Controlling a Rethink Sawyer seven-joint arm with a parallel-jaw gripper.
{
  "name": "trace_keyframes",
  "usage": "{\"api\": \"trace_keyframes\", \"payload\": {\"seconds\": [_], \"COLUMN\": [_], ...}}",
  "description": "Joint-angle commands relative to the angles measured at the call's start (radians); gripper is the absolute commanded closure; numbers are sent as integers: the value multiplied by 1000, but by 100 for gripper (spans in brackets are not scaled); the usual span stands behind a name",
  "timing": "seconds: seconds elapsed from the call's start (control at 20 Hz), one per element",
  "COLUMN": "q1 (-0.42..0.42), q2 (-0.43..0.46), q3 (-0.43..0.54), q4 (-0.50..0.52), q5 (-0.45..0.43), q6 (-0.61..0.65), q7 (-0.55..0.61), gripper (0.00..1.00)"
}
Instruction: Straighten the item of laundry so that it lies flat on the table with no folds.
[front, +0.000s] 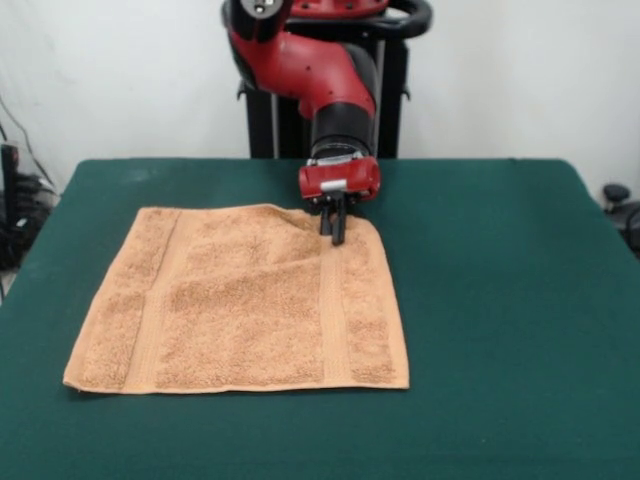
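Note:
The item of laundry (245, 300) is an orange-tan terry towel spread almost flat on the dark green table (500, 300), left of centre. Two flat woven bands run near its left and right sides. At its far right corner the cloth puckers into small wrinkles. My gripper (333, 228) comes down right at that corner, its dark fingers close together and touching the towel's far edge. It looks shut on the towel corner. The red wrist block sits just above.
The table's green cloth stretches wide to the right of the towel and along the front edge. Dark equipment shows beyond the table's left edge (20, 200) and right edge (620, 205).

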Motion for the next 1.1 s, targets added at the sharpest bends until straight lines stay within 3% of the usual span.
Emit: {"api": "trace_keyframes", "payload": {"seconds": [0.05,0.3,0.5,0.55,0.9,1.1], "q1": [44,32,38,40,16,-90], "q2": [46,46,37,31,-36,-219], "q3": [50,55,50,49,59,137], "q4": [-75,-67,-70,-68,-72,-11], "q5": [-14,34,13,8,-123,-339], "q6": [170,229,287,309,525,855], "q7": [66,73,64,62,89,176], "gripper": [100,100,100,0,0,0]}}
